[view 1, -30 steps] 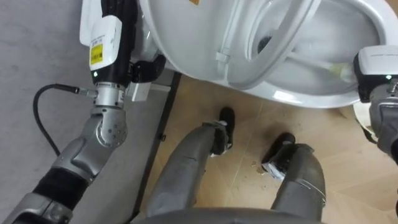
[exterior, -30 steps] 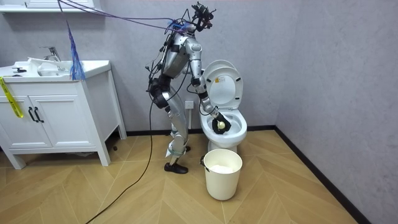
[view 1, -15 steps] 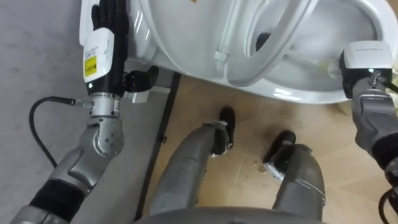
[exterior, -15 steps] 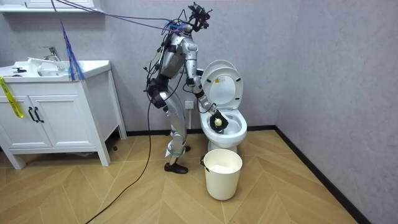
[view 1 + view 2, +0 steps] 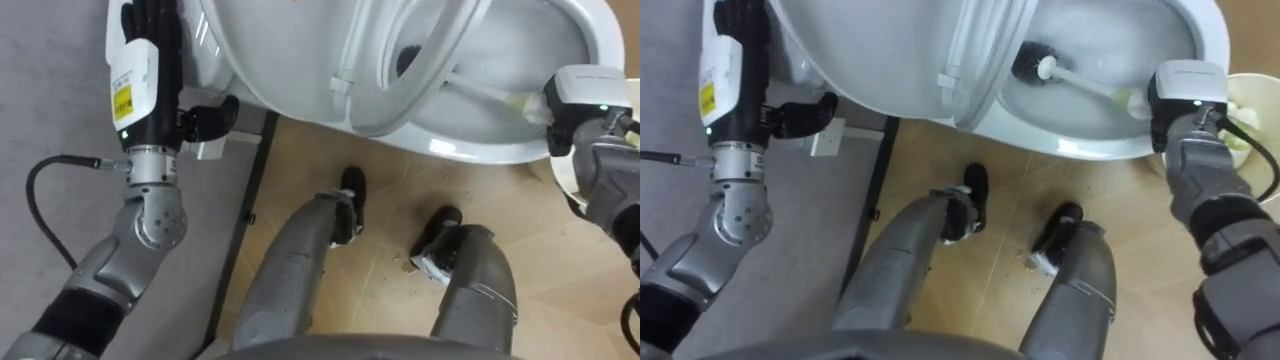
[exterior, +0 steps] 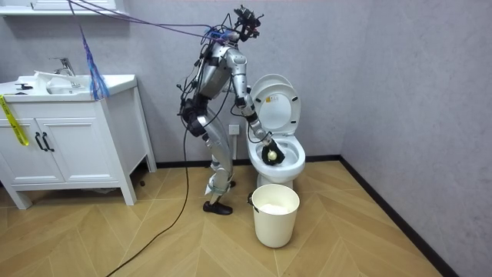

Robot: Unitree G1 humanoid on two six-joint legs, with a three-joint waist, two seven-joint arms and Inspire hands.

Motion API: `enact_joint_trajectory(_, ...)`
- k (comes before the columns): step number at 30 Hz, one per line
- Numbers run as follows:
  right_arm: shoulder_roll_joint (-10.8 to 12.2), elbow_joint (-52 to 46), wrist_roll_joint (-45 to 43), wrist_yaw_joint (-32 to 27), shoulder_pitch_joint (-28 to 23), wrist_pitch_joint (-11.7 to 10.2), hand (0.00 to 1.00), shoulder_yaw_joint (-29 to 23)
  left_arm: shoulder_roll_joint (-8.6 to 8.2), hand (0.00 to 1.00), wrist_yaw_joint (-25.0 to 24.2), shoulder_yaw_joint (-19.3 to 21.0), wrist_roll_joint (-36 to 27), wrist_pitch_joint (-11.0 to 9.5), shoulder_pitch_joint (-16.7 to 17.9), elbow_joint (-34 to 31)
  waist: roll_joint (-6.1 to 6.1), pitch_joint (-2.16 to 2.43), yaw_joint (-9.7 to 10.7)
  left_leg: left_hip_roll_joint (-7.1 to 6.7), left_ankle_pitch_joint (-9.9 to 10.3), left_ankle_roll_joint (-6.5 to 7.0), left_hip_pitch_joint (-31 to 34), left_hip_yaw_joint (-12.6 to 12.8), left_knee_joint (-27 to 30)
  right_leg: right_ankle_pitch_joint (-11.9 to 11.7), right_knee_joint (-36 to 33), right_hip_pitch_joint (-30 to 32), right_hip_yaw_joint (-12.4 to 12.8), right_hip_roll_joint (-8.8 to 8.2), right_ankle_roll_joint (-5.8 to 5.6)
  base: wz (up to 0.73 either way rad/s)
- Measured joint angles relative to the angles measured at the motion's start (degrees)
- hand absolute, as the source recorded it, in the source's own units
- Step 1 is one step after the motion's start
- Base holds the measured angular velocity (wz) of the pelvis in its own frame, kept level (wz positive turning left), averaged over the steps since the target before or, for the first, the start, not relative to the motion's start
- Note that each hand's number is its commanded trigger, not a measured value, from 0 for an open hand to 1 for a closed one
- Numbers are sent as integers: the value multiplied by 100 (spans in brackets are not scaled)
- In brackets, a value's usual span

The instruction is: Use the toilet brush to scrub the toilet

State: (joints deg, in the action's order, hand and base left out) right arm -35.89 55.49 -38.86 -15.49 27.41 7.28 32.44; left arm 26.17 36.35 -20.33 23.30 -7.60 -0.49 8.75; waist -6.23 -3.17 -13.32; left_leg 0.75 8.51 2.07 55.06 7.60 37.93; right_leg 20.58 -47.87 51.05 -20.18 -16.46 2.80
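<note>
We keep the brush [image 5: 1080, 80] in the toilet [image 5: 1120, 30] (scrubbing looks underway), right hand [image 5: 1180, 100] clenched on its handle; left hand [image 5: 145, 70], fingers straight, waits alongside

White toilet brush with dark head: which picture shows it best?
Right eye view: the white toilet brush shows head and handle. Left eye view: white seat half hides its head. Room view: too small.

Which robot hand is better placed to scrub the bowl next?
Right. The right robot hand holds the brush, its head inside the toilet bowl; the left robot hand is open, outside the bowl.
</note>
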Motion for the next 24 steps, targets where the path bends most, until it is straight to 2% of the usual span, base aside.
enact_joint_trajectory(3,-24,-90,-399,192,60,152,100,7,10,0,-54,-1,98,2,-3,29,-12,9,-57,-10,-8,28,24,-5,-58,-46,-1,69,54,-6,-24,-7)
enact_joint_trajectory(7,-64,-1225,-933,630,-278,706,100,-1,48,0,-18,24,83,-3,75,60,-40,34,-99,88,3,30,16,12,-33,-157,158,24,86,200,-8,-15)
enact_joint_trajectory(9,-39,-2040,-1401,810,-667,998,100,-48,110,0,102,34,-18,-22,123,129,-94,77,-66,218,20,-17,10,-38,-30,-212,359,-112,-33,369,34,-10)
enact_joint_trajectory(11,24,-2284,-1623,869,-855,1086,100,-125,165,0,147,27,-80,-47,135,243,-98,83,-48,278,32,-50,-54,-48,-33,-219,427,-211,-45,452,48,-5)
enact_joint_trajectory(13,38,-2233,-1668,857,-873,1087,100,-127,165,0,181,27,-134,-103,134,380,-118,97,-41,286,37,-65,-131,-49,-38,-219,430,-282,-40,460,54,-4)
enact_joint_trajectory(16,-21,-1696,-1444,624,-718,917,100,-114,169,0,167,10,-359,-92,135,443,-124,103,-86,290,34,-70,-163,-28,-38,-210,422,-295,-25,421,66,0)
enact_joint_trajectory(18,-79,-1079,-869,425,-514,628,100,-113,170,0,170,-10,-519,-51,127,401,-87,90,-86,229,31,-69,-146,-20,-36,-169,314,-235,-16,329,63,11)
enact_joint_trajectory(19,-118,-916,-713,401,-455,537,100,-113,171,0,166,-10,-520,-32,127,398,-38,65,-76,193,28,-64,-132,-20,-28,-150,268,-202,3,292,57,16)
enact_joint_trajectory(21,-213,-277,-17,252,-160,117,100,-137,195,0,119,3,-572,56,135,343,123,48,23,45,-4,-18,-52,9,-15,-62,7,0,103,98,18,21)
enact_joint_trajectory(22,-216,-144,216,227,-89,35,100,-140,198,0,116,4,-573,76,128,320,163,50,40,35,-15,-4,-26,23,-11,-52,-33,43,116,60,13,15)
enact_joint_trajectory(24,-216,301,1316,145,150,-121,100,-225,223,0,87,49,-584,164,141,63,302,46,43,3,-34,28,102,43,50,-47,-168,214,155,-33,9,8)
